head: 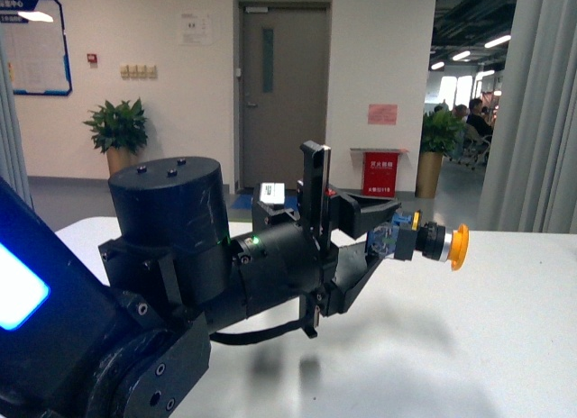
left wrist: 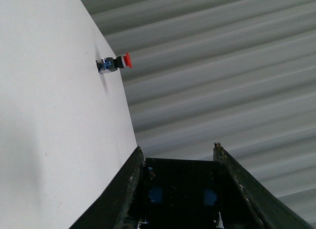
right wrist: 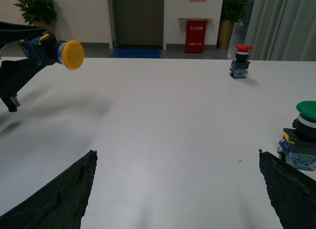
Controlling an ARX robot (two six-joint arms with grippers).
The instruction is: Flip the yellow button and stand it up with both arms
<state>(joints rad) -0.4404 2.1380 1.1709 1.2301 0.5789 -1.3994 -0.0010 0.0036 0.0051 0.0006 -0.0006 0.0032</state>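
My left gripper (head: 389, 241) is shut on the yellow button (head: 431, 242) and holds it in the air above the white table (head: 469, 346). The button lies sideways, its yellow cap pointing right and its dark and blue block between the jaws. In the left wrist view the block (left wrist: 180, 194) shows as a dark box between the two fingers (left wrist: 123, 189). The right wrist view shows the yellow button (right wrist: 69, 55) held at far left by the left gripper (right wrist: 24, 51). My right gripper (right wrist: 177, 189) is open and empty, low over the table; it is out of the front view.
A red-capped button (right wrist: 240, 61) stands upright at the table's far side; it also shows in the left wrist view (left wrist: 114, 64). A green-capped button (right wrist: 303, 135) stands close beside the right gripper's finger (right wrist: 291, 194). A grey curtain (head: 532, 112) hangs at the right.
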